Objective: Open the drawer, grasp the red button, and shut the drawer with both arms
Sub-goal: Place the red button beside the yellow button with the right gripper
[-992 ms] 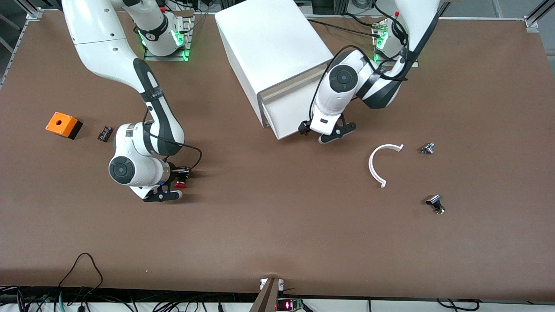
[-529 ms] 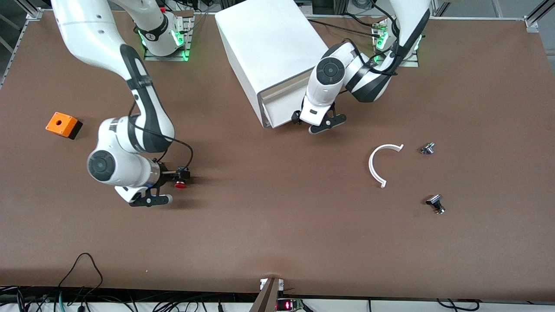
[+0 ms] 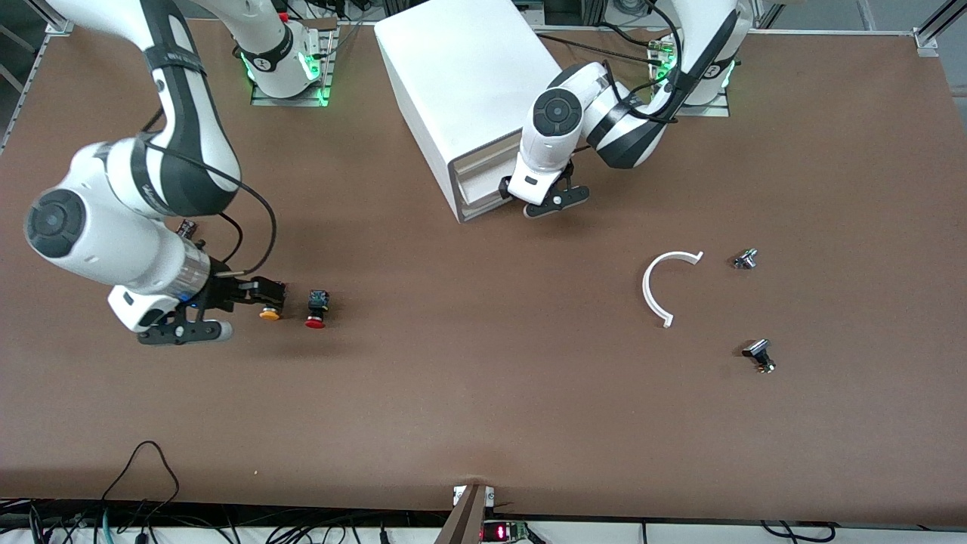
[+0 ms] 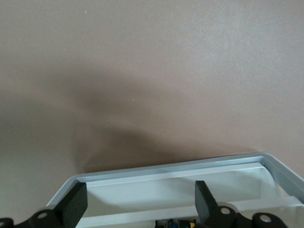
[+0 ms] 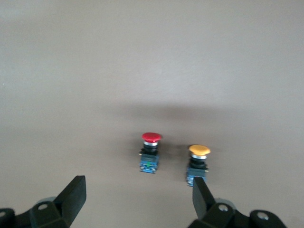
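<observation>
The right gripper (image 3: 227,313) has let go and lifted away, fingers wide — the red button (image 3: 316,310) now sits on the table. The left gripper (image 3: 540,198), also spread, has nearly shut the drawer (image 3: 483,183).

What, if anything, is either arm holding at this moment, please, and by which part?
Nothing is held. The right gripper hangs open above the red button on the table; the left gripper is open at the drawer.
</observation>
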### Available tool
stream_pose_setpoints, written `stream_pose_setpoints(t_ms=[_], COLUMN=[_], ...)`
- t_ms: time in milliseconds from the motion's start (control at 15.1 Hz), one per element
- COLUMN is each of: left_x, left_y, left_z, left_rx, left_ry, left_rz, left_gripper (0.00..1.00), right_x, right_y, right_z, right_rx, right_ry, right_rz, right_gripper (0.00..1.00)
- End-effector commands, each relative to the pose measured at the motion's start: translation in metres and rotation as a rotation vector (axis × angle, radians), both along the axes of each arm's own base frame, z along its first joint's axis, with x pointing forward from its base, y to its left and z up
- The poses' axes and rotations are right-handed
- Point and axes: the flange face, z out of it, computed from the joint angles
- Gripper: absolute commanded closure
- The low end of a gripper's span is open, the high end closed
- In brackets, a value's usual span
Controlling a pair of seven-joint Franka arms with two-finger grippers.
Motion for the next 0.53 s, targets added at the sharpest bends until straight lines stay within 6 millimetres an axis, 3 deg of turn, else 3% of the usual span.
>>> stream_pose_setpoints(t_ms=[0, 132, 397, 463], left_x=[-0.019, -0.022, -0.026, -0.026], left_y=[-0.007, -0.008, -0.013, -0.013], left_z=[-0.002, -0.002, 0.001, 0.001], left_rx=[0.006, 0.016, 0.015, 0.016], left_ry=[0.053, 0.066, 0.074, 0.075], left_rz=[0.002, -0.003, -0.006, -0.008], left_gripper=[0.01, 0.01, 0.01, 0.01], right_x=[-0.020, -0.037, -0.067, -0.075], right_y=[-0.023, -0.032, -0.054, -0.052], right_z=[0.034, 0.070, 0.119, 0.131], right_rx=[-0.035, -0.044, -0.057, -0.053], right_ry=[0.038, 0.044, 0.076, 0.074], right_rz=[-0.038, -0.032, -0.081, -0.073], right_gripper=[0.01, 0.01, 0.00, 0.01])
